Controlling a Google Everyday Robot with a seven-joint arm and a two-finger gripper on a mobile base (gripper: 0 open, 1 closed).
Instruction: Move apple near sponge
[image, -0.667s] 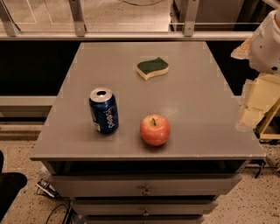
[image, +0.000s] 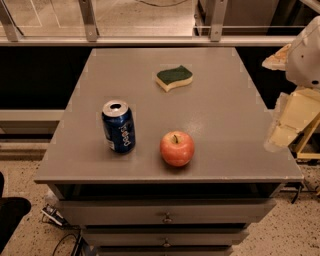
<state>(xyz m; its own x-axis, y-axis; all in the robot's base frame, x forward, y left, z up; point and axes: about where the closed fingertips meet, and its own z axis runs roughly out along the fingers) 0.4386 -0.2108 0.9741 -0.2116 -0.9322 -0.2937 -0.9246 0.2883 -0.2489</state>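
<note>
Presently, item by item: nothing on the surface has shifted since a moment ago. The apple (image: 177, 148), sponge (image: 174, 78) and soda can (image: 118, 126) sit exactly where they were, and the robot's pale arm (image: 306, 52) has barely stirred at the right edge. By my reading the task has not properly begun, and the reach is yet to come. Apple: red-orange, stem up, near the front edge of the grey tabletop (image: 225, 115), just right of the can and apart from it. Sponge: green face up over yellow foam, towards the back of the top, well apart from the apple with bare surface between. Gripper (image: 286, 125): cream-coloured, hanging off the right side of the table at about the apple's depth and touching nothing. It is spread wide open. Surface: flat, matte grey and level, the top of a cabinet with drawers (image: 165, 212) below. Room: metal railing (image: 150, 40) behind the table, speckled floor (image: 30, 240), loose cables (image: 57, 217) at lower left.
</note>
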